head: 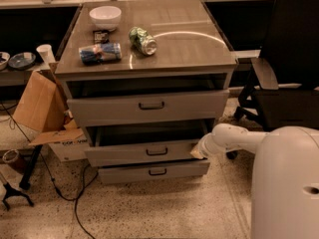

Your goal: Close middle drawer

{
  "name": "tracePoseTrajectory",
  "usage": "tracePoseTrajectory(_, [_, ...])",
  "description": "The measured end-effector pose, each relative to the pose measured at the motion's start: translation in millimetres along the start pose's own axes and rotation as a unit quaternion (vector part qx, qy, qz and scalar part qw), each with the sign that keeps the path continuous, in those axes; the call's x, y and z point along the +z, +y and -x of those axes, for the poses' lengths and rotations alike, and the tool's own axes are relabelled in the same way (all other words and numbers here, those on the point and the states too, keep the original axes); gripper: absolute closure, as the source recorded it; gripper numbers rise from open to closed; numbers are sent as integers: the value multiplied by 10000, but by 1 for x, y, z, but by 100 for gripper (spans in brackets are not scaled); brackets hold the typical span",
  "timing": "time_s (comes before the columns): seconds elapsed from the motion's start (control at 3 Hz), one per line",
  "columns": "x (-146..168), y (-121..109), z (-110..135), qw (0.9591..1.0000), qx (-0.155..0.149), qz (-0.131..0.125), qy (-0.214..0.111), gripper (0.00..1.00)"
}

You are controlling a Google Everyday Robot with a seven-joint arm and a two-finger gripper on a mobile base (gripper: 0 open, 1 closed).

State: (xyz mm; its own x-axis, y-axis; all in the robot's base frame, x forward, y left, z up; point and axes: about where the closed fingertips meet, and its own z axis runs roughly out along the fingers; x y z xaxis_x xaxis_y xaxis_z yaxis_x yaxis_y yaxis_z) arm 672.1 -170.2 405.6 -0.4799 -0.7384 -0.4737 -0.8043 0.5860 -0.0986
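The grey cabinet has three drawers. The middle drawer [144, 152] stands pulled partly out, with a plain grey front and a small dark handle [156, 151] at its centre. The top drawer [149, 106] is also pulled out; the bottom drawer [154, 172] is out too. My white arm reaches in from the lower right. The gripper [198, 151] is at the right end of the middle drawer's front, touching or nearly touching it.
On the cabinet top [189, 49] sit a white bowl [105, 17], a green can [142, 40] on its side, a blue can [100, 53] and a small dark item. A cardboard box [40, 108] and cables lie at the left. A black office chair [284, 68] stands at the right.
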Motion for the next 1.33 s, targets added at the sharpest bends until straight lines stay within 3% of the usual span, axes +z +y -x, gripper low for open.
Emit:
tracePoseTrajectory(0.33, [7, 16, 19, 9987, -239, 246, -387, 58])
tracePoseTrajectory(1.0, [9, 34, 36, 9951, -445, 424, -775, 11])
tracePoseTrajectory(1.33, [10, 38, 45, 9954, -401, 390, -779, 0])
